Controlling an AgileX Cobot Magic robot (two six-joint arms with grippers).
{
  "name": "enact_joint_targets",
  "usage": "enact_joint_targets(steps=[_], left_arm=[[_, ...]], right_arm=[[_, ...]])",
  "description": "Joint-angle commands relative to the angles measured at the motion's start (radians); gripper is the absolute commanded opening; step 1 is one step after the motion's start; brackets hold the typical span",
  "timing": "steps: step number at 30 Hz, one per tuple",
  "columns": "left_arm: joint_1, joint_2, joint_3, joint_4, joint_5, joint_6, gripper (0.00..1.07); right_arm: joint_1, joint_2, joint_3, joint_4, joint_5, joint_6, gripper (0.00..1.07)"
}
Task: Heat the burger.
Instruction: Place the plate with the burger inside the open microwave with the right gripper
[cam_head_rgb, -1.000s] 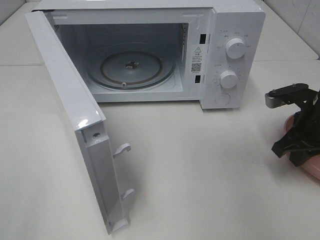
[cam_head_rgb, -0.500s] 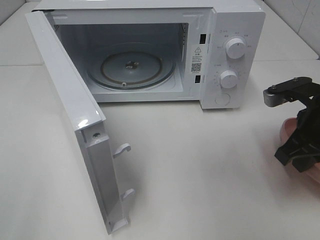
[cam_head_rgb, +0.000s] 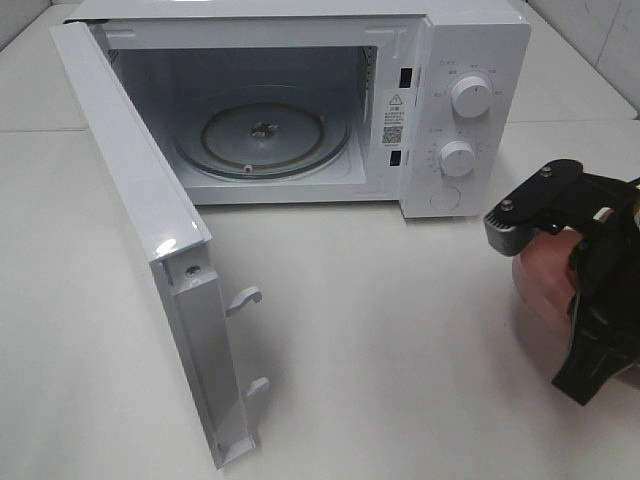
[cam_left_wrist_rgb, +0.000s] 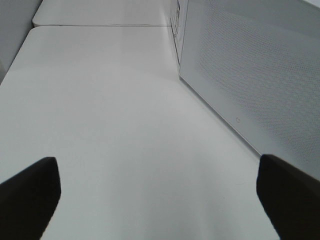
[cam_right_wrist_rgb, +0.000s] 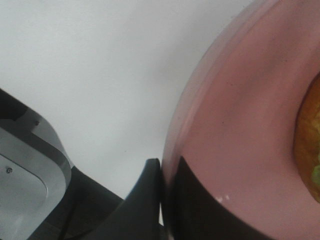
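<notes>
The burger (cam_right_wrist_rgb: 309, 145) shows only as an orange-brown and green edge on the round pink plate (cam_right_wrist_rgb: 235, 125) in the right wrist view. My right gripper (cam_right_wrist_rgb: 162, 197) is shut on the plate's rim, one finger above it and one below. In the high view the right arm (cam_head_rgb: 590, 300) holds the pink plate (cam_head_rgb: 540, 285) above the table, right of the microwave (cam_head_rgb: 470, 60); the burger is hidden behind the arm there. My left gripper (cam_left_wrist_rgb: 160, 200) is open and empty, low over the table beside the door's outer face (cam_left_wrist_rgb: 250, 65).
The microwave door (cam_head_rgb: 130, 190) stands wide open, swung out to the left toward the table's front. The glass turntable (cam_head_rgb: 262, 135) lies inside the cavity. Two white knobs (cam_head_rgb: 470, 95) are on the panel at the right.
My right arm has moved left and toward the front with the pink plate, which now sits higher and shows more in the high view.
</notes>
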Motion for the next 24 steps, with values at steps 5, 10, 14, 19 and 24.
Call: enact_joint_targets(steps=[5, 10, 14, 19, 24], left_arm=[[0.002, -0.016, 0.002, -0.008, -0.009, 0.000, 1.00], [0.002, -0.016, 0.002, -0.008, -0.009, 0.000, 1.00], [0.002, -0.016, 0.002, -0.008, -0.009, 0.000, 1.00], [0.002, -0.016, 0.002, -0.008, -0.009, 0.000, 1.00], [0.002, -0.016, 0.002, -0.008, -0.009, 0.000, 1.00]], right_arm=[[0.172, -0.035, 0.000, -0.049, 0.002, -0.015, 0.00], [0.271, -0.035, 0.000, -0.101, 0.001, -0.063, 0.00], [0.318, -0.035, 0.000, -0.132, 0.001, -0.101, 0.00], [0.395, -0.035, 0.000, -0.141, -0.014, -0.169, 0.00], [0.425, -0.035, 0.000, -0.156, -0.015, -0.189, 0.00]])
